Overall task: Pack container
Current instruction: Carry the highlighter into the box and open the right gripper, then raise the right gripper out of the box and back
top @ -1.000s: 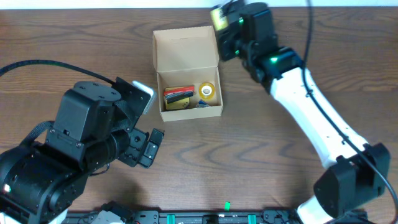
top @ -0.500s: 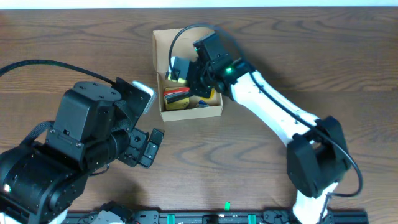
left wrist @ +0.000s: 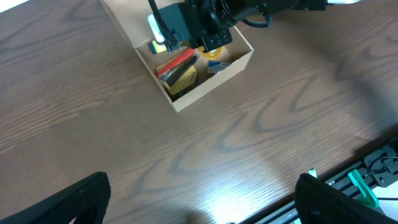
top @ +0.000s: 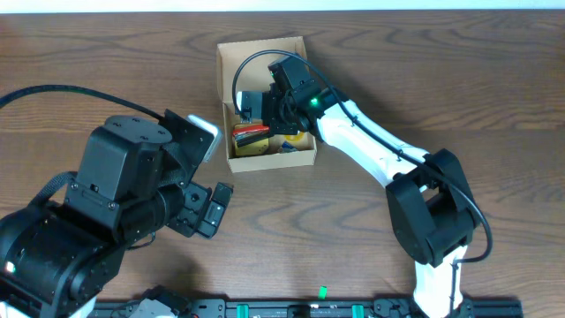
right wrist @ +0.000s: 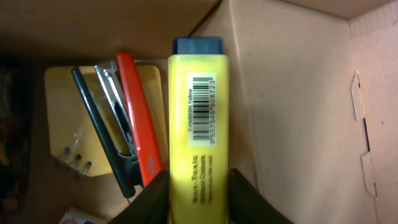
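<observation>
I have the right gripper [right wrist: 199, 198] down inside the box [top: 272, 162]. The box sits open toward the far middle of the table [top: 300, 238], with its flap lid [top: 261, 51] folded back toward the far edge. The fingers are clamped on one end of a yellow highlighter [right wrist: 199, 106], and its dark cap points away from the wrist. It runs alongside an inner cardboard wall on one side. On the other side is a red stapler [right wrist: 138, 124], lying on a yellow pad [right wrist: 62, 118]. From the wrist camera I can't tell whether the highlighter is already resting on the box floor or hanging just above it.

The step in hand, as I read it, is laying the highlighter into the slot between stapler and wall. To do it well I'd keep it parallel to the wall and ease it down until it is clearly supported. Then I'd part the fingers only a little, since a wide opening would likely shove the stapler or scrape the cardboard. After that I'd lift straight up, clear of the box walls and the flap.

The left gripper [left wrist: 202, 186] sits well apart from the box on the near side, its fingers spread wide and holding nothing. I'd leave it parked there.
</observation>
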Robot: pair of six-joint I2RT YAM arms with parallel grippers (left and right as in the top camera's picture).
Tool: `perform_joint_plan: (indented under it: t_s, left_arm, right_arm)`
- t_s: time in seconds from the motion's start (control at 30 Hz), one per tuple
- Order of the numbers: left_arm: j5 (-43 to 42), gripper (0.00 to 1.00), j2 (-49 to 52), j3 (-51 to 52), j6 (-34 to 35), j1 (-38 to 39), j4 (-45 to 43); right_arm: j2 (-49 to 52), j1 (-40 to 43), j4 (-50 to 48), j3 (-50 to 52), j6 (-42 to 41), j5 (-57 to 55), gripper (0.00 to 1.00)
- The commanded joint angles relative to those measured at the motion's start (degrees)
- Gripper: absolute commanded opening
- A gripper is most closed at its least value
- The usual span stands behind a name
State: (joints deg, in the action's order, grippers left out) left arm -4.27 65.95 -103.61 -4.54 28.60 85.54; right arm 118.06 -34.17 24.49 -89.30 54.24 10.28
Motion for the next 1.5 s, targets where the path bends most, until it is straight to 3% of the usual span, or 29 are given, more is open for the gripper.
perform_joint_plan:
  t_s: [0.0, 0.2, 0.37, 0.47, 0.5, 0.53, 0.57, 0.6, 0.63, 0.77, 0.87, 1.0, 1.17, 1.37, 1.47]
  left_arm:
    - [0.22, 0.95, -0.02, 0.37, -0.20, -0.17, 0.15]
    - [0.22, 0.95, -0.02, 0.37, -0.17, -0.17, 0.17]
    - [0.22, 0.95, -0.02, 0.37, -0.20, -0.17, 0.15]
    - [0.22, 0.95, -0.02, 0.37, -0.20, -0.17, 0.15]
    - [0.22, 0.95, -0.02, 0.37, -0.20, -0.17, 0.15]
    - [0.22, 0.95, -0.02, 0.37, -0.20, -0.17, 0.15]
    - [0.22, 0.95, -0.02, 0.37, -0.20, -0.17, 0.17]
    - [0.22, 0.95, -0.02, 0.37, -0.17, -0.17, 0.17]
    - [0.22, 0.95, -0.02, 0.37, -0.17, -0.17, 0.15]
    - [0.22, 0.95, -0.02, 0.37, -0.20, -0.17, 0.15]
    - [0.22, 0.95, -0.02, 0.37, -0.20, -0.20, 0.15]
    - [0.31, 0.95, -0.02, 0.37, -0.24, -0.17, -1.03]
    - [0.24, 0.95, -0.02, 0.37, -0.20, -0.17, -1.77]
    - [-0.07, 0.95, -0.02, 0.37, 0.48, -0.17, -2.43]
    - [3.28, 0.95, 0.85, 0.37, 1.77, -0.20, -2.93]
  right_arm:
    - [0.35, -0.44, -0.02, 0.20, 0.63, -0.37, 0.43]
    - [0.31, -0.66, -0.52, 0.13, -4.68, -0.39, 0.76]
    - [-3.87, -1.03, -0.28, 0.13, -17.81, -0.39, 0.75]
    - [-8.90, -1.03, -0.26, 0.13, -23.04, -0.39, 0.70]
    - [-11.39, -1.03, -0.22, 0.13, -25.40, -0.39, 0.63]
    - [-13.53, -1.01, -0.04, 0.13, -27.39, -0.39, 0.53]
    - [-15.50, -0.98, 0.22, 0.13, -28.83, -0.39, 0.38]
    - [-17.29, -0.90, 0.57, 0.13, -29.88, -0.42, 0.14]
    - [-19.45, -0.68, 1.09, 0.13, -30.53, -0.42, 0.02]
    - [-24.96, 1.36, 5.05, 0.15, -34.36, -2.64, 0.01]
    - [-24.37, 5.44, 10.95, 0.22, -45.13, -9.55, 0.01]
    - [-21.51, 12.22, 13.46, 0.22, -52.43, -10.05, 0.01]
    - [-15.54, 20.33, 9.29, 0.22, -56.37, -7.98, 0.01]
    - [-6.69, 26.58, 0.20, 0.22, -56.35, 8.50, 0.01]
    - [-3.41, 26.95, -4.48, 0.22, -56.28, 11.19, 0.11]
